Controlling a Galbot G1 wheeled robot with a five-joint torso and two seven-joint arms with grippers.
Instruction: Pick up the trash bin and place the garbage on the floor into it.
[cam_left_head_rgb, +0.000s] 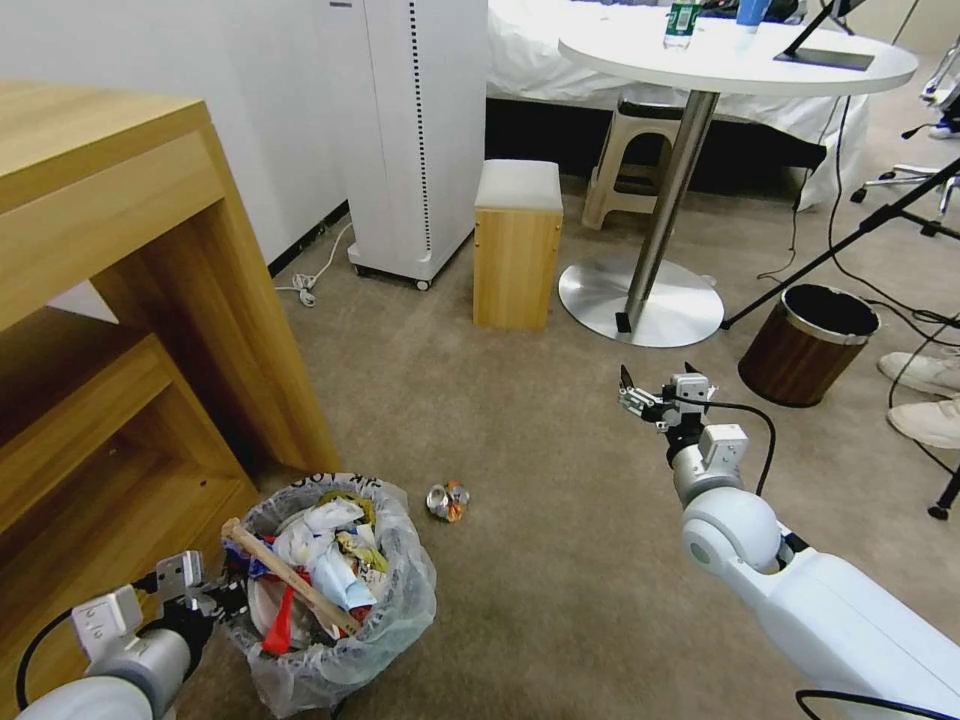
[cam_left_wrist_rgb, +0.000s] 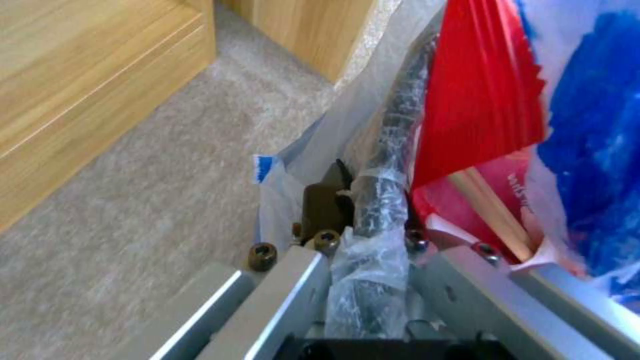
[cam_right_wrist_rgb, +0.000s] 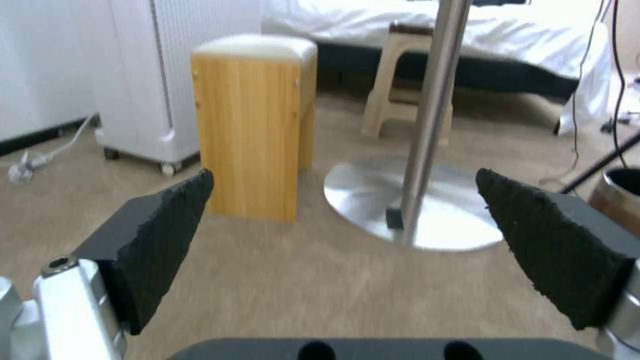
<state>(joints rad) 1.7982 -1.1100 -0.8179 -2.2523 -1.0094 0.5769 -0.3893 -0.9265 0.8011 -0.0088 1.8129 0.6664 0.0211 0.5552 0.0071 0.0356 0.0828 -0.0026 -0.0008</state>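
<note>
Left of the wide-open right gripper (cam_left_head_rgb: 655, 392), 1 crushed can (cam_left_head_rgb: 448, 500) lies nearer; left gripper (cam_left_wrist_rgb: 373, 220) clamps the trash bin (cam_left_head_rgb: 400, 610) rim.

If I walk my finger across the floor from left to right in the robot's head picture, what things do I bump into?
Left gripper clamped on the bin's rim → trash bin stuffed with litter → crushed can on the carpet → right gripper, open and held up in the air → brown bin → white shoes.
</note>
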